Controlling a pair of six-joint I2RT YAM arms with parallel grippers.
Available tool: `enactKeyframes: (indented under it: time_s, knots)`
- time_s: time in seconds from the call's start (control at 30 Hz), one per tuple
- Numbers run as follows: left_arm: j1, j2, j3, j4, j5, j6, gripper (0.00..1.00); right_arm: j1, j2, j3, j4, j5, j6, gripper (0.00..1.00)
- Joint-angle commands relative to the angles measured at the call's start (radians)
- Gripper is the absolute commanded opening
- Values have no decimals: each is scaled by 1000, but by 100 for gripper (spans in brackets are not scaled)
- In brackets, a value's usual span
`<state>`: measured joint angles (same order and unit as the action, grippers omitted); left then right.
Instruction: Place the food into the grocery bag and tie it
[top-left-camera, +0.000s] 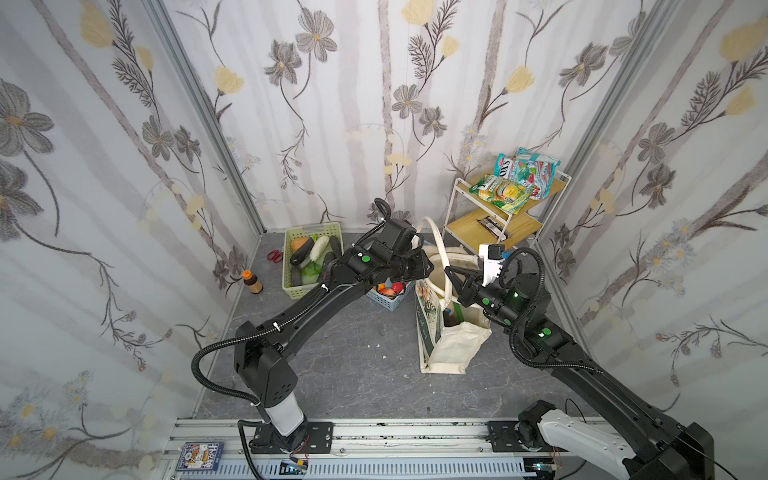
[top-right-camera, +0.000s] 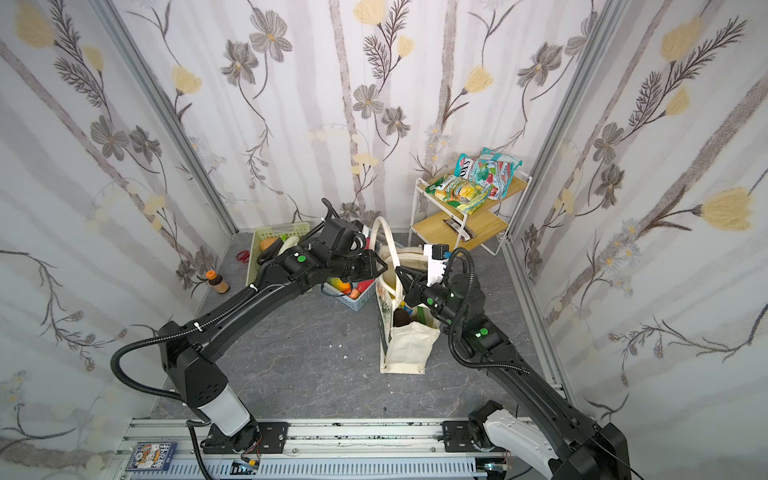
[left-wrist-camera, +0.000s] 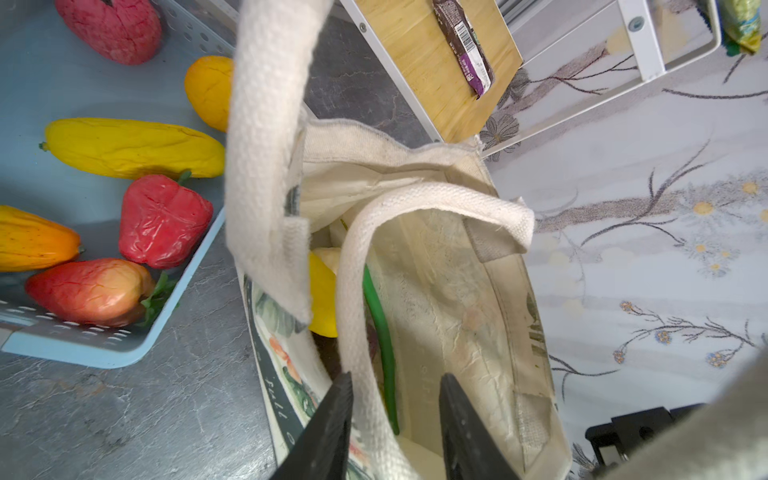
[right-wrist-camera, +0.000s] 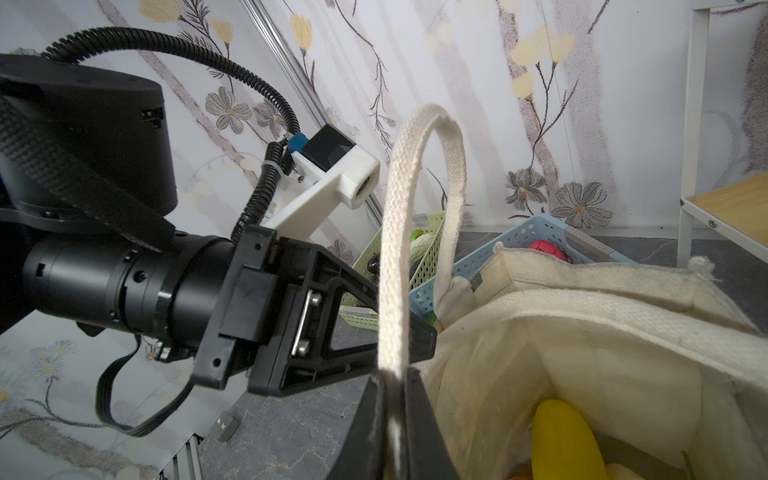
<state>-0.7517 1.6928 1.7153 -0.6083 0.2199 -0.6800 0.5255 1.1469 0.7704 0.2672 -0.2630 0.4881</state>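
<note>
The cream grocery bag (top-left-camera: 453, 340) (top-right-camera: 409, 345) stands open on the grey floor. Inside it lie a yellow fruit (left-wrist-camera: 322, 299) (right-wrist-camera: 565, 440) and a green bean (left-wrist-camera: 380, 324). My right gripper (top-left-camera: 449, 272) (right-wrist-camera: 392, 372) is shut on one cream handle (right-wrist-camera: 405, 174), which loops upward. My left gripper (top-left-camera: 428, 266) (left-wrist-camera: 395, 376) hovers over the bag's mouth with its jaws apart; the other handle (left-wrist-camera: 351, 299) lies loose against one finger. More food, red, yellow and orange, fills the blue basket (left-wrist-camera: 104, 353) beside the bag.
A green basket (top-left-camera: 313, 227) of vegetables stands at the back left. A white rack (top-left-camera: 451, 208) at the back right bears snack packets (top-left-camera: 515, 178) and a dark candy bar (left-wrist-camera: 465, 45). A small bottle (top-left-camera: 252, 282) and red scissors (top-left-camera: 274, 256) lie near the left wall.
</note>
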Motion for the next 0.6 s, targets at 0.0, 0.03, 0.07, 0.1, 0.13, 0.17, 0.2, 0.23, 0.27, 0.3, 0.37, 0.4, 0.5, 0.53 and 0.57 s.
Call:
enactKeyframes:
  time_s: [0.0,0.03,0.07,0.1,0.13,0.17,0.2,0.23,0.27,0.3,0.37,0.4,0.5,0.53,0.57]
  knots:
    - [-5,-5,14,-45,-47,-6,47,5,10,-3,26,-13,2,11]
    - [-9,-6,13,-56,-59,-4,48,6,11,-3,27,-12,4,11]
    - [-15,-6,12,-61,-63,0,48,7,12,-3,28,-10,5,11]
    - [-18,-8,8,-59,-52,1,48,8,12,-3,27,-6,10,10]
    - [-18,-15,-2,-42,-26,-4,47,10,12,-5,25,0,12,10]
    - [-19,-20,-12,-28,-3,-15,46,10,9,-7,28,6,13,10]
    - [-18,-21,-8,-40,9,-22,46,10,5,-8,27,14,13,10]
    - [-18,-21,5,-71,12,-23,47,9,0,-9,26,21,12,10]
    - [-18,-26,12,-96,7,-24,49,9,-3,-8,26,26,10,10]
    - [-18,-39,7,-107,0,-27,52,9,-4,-6,27,26,7,10]
    - [-17,-62,-26,-85,7,-35,53,10,1,-1,26,20,6,10]
    - [-16,-58,-32,-83,14,-42,54,10,6,1,26,15,7,10]
    - [-17,-40,-45,-69,30,-51,55,10,14,4,31,10,7,10]
    - [-15,-45,-72,-27,40,-62,55,10,16,4,30,10,7,10]
    - [-13,-45,-90,6,49,-74,55,10,16,4,31,9,7,10]
